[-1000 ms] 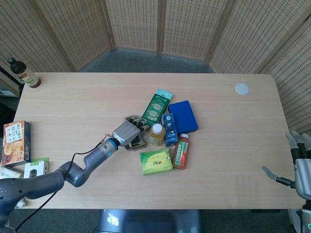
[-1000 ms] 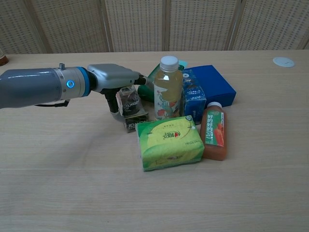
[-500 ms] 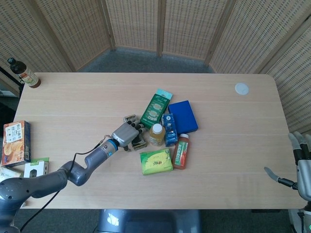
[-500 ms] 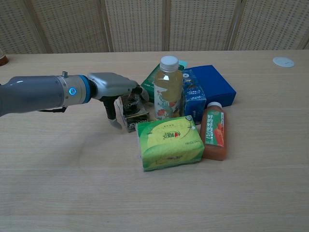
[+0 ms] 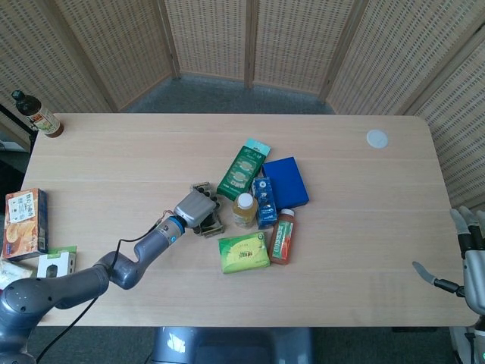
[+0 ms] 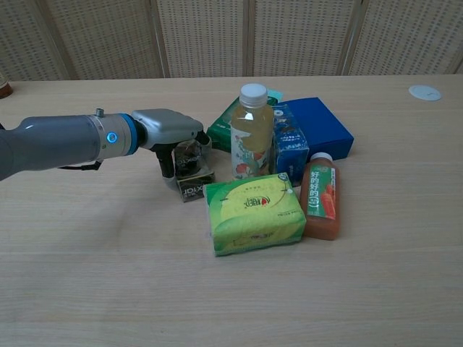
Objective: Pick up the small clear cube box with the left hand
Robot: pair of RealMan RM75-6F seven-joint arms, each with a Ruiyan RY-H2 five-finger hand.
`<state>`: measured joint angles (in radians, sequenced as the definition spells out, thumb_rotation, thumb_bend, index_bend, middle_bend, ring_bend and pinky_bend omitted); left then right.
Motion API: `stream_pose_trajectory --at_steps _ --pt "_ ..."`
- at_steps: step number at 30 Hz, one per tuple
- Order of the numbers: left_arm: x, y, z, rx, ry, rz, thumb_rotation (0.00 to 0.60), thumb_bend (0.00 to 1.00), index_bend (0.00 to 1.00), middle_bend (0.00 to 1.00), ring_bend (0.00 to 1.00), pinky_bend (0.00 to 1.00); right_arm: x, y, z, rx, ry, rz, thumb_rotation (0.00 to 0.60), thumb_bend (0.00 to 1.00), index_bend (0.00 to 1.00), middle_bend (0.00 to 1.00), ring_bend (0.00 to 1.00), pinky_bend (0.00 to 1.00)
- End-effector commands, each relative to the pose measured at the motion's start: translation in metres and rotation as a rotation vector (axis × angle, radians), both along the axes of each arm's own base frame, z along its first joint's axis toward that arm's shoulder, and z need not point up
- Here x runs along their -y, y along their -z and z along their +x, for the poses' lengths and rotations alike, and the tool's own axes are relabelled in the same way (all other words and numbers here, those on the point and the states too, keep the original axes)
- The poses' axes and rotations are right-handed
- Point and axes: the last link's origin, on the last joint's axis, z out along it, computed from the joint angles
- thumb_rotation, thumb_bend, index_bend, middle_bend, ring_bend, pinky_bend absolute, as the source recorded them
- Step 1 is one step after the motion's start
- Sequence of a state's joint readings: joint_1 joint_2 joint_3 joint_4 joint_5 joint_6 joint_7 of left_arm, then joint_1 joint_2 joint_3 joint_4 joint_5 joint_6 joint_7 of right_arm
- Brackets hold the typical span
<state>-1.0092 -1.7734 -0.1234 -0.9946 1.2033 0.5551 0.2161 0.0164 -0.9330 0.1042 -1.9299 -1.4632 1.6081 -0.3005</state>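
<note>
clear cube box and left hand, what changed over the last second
The left hand moved down a little, and its fingers closed tighter over the small clear cube box. The box shifted slightly with it but looks to be on the table as before. The green packet, orange bottle, blue boxes and the right hand stayed where they were.

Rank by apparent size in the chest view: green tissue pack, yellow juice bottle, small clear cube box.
1. Green tissue pack, though it sits nearest the camera, which inflates it.
2. Yellow juice bottle.
3. Small clear cube box, clearly smallest, partly hidden by the left hand.
</note>
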Motion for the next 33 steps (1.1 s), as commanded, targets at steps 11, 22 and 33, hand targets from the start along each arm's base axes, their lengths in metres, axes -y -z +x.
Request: stream_pose_trajectory --at_steps 11,22,33 --pt "0.002 -0.006 -0.001 0.058 -0.006 0.053 0.600 0.07 0.75 0.77 0.71 0.67 0.000 -0.002 0.003 0.010 -0.012 -0.014 0.274 0.17 0.06 0.09 0.00 0.00" --pt "-0.002 -0.056 0.000 0.156 -0.006 0.144 0.600 0.07 0.77 0.79 0.73 0.70 0.001 0.003 0.001 0.028 -0.022 -0.010 0.273 0.17 0.06 0.09 0.00 0.00" --pt "-0.012 -0.155 0.023 0.282 0.001 0.324 0.600 0.06 0.77 0.80 0.74 0.71 0.003 0.007 -0.002 0.046 -0.038 -0.003 0.273 0.17 0.06 0.09 0.00 0.00"
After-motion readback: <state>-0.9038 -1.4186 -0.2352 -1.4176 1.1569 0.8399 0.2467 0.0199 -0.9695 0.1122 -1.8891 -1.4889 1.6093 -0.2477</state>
